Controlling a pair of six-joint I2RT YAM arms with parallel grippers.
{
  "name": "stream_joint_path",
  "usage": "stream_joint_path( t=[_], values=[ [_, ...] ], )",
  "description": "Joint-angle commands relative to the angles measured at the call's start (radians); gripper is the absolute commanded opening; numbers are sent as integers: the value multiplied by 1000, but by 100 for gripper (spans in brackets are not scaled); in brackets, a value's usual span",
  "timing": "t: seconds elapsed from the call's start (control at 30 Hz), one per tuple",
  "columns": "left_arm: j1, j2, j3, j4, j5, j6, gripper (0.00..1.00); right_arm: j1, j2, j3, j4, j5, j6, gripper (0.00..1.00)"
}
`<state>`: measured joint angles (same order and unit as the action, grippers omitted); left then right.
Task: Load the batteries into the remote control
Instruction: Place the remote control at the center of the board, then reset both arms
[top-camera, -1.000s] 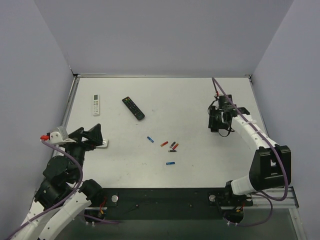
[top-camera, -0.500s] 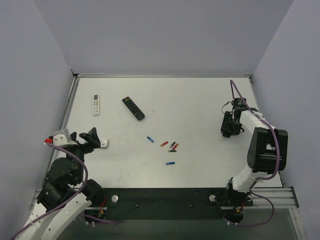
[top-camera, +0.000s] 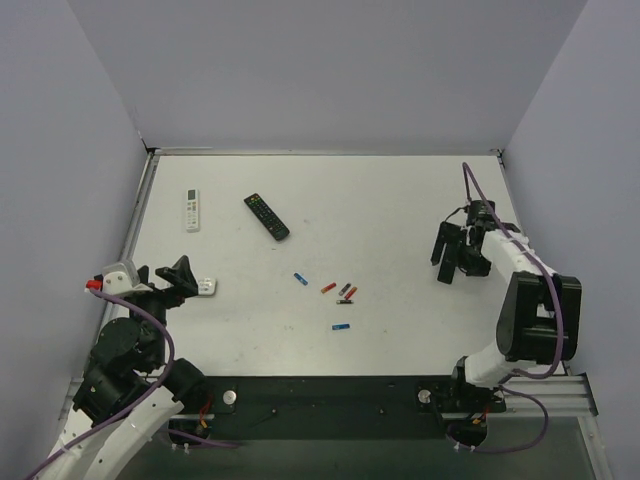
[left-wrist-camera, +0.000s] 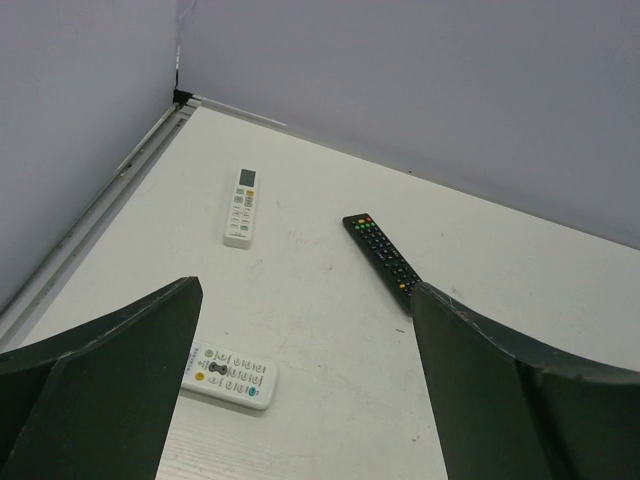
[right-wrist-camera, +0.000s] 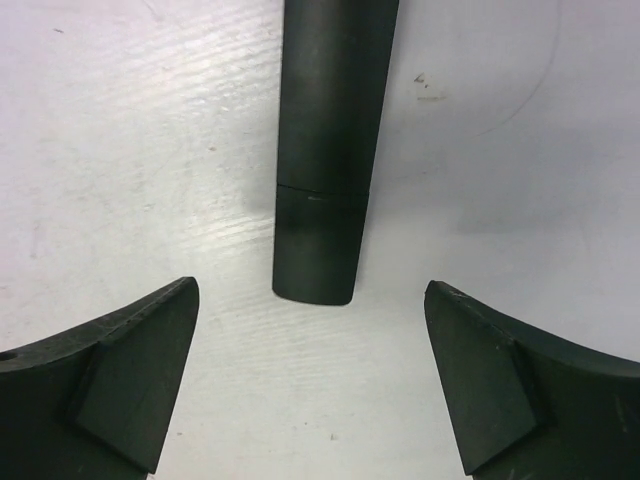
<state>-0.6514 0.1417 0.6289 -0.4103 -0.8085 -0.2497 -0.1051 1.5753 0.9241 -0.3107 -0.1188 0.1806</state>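
Note:
The remote control (right-wrist-camera: 325, 150), a plain matte-black bar with a seam across it near its end, lies flat on the white table. My right gripper (right-wrist-camera: 310, 288) is open. Its fingers stand either side of the bar's near end, with wide gaps and no contact. From above, the right gripper (top-camera: 446, 258) hovers at the table's right side and partly hides the bar. Several batteries lie mid-table: a blue one (top-camera: 300, 279), a red one (top-camera: 328, 287), a red-orange one with two dark ones (top-camera: 348, 292), and a blue one (top-camera: 341, 327). My left gripper (top-camera: 185, 274) is open and empty at the near left.
A small white remote (left-wrist-camera: 229, 375) lies just ahead of the left gripper (left-wrist-camera: 304, 288). A longer white remote (left-wrist-camera: 241, 206) and a black remote with coloured buttons (left-wrist-camera: 382, 252) lie further back. Walls close the table at the left, back and right.
The right jaws have spread wide and the black bar now lies free on the table. That arm shifted right and slightly nearer. The left arm drew back toward the near-left corner.

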Motion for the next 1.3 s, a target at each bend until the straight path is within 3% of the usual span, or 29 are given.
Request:
stream_joint_path(
  t=[0.0, 0.2, 0.57, 0.97, 1.27],
  values=[
    [12, 12, 0, -1, 6, 6, 97, -4, -200, -11, 2, -7, 42, 91],
    [27, 41, 0, 4, 20, -5, 97, -2, -518, -71, 103, -64, 140, 99],
    [56, 136, -1, 4, 60, -42, 97, 48, -1099, -283, 357, -76, 299, 100],
    [110, 289, 6, 22, 114, -77, 97, 166, -1515, -289, 72, 229, 97, 100],
    [168, 299, 3, 25, 112, -86, 97, 222, -1589, -281, -22, 354, 2, 100]
  ],
)
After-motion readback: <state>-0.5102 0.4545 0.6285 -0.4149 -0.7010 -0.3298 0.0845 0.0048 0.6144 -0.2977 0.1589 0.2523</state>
